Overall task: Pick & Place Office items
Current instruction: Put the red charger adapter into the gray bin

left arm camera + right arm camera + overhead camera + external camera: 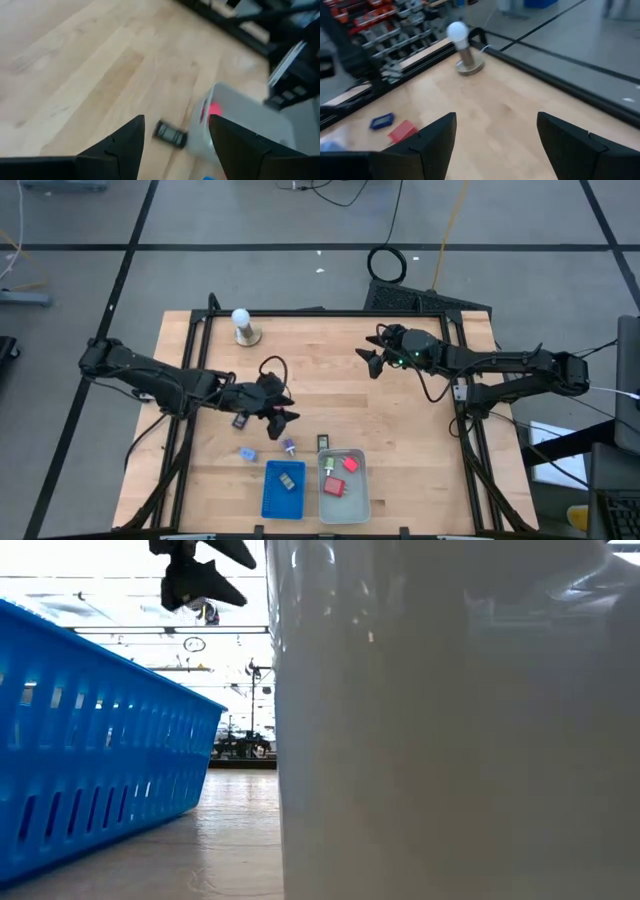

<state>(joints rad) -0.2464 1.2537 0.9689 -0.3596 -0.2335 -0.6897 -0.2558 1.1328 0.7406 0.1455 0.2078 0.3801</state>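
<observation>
The wooden table (330, 360) carries everything, and I lean in over it from both sides; my left arm reaches across the near half because that is where the small office pieces lie, while my right arm waits over the far half, out of the way.

The two trays sit side by side at the near edge, presumably as drop-off places: the blue tray (284, 489) holds one small piece, and the pale grey tray (343, 486) holds two red blocks (350, 464), which I take as items already sorted.

The white ball on its round base (241, 326) stands upright near the far left corner, well apart from the work; I judge it is no part of the sorting.

My left gripper (282, 416) hovers above the table just beyond the trays; its fingers (127, 145) stand apart with nothing between them, and through the gap I see a small black item (170, 134) lying flat just beside the grey tray's wall, but I judge the red block on the wood near the dark blue piece is my next pick.

My right gripper (372, 360) hangs idle; its fingers (437, 137) are spread wide and empty.

Still loose on the wood near my left gripper: a dark blue piece (240, 421), a light blue one (247, 454), and a purple-topped one (288, 446).
</observation>
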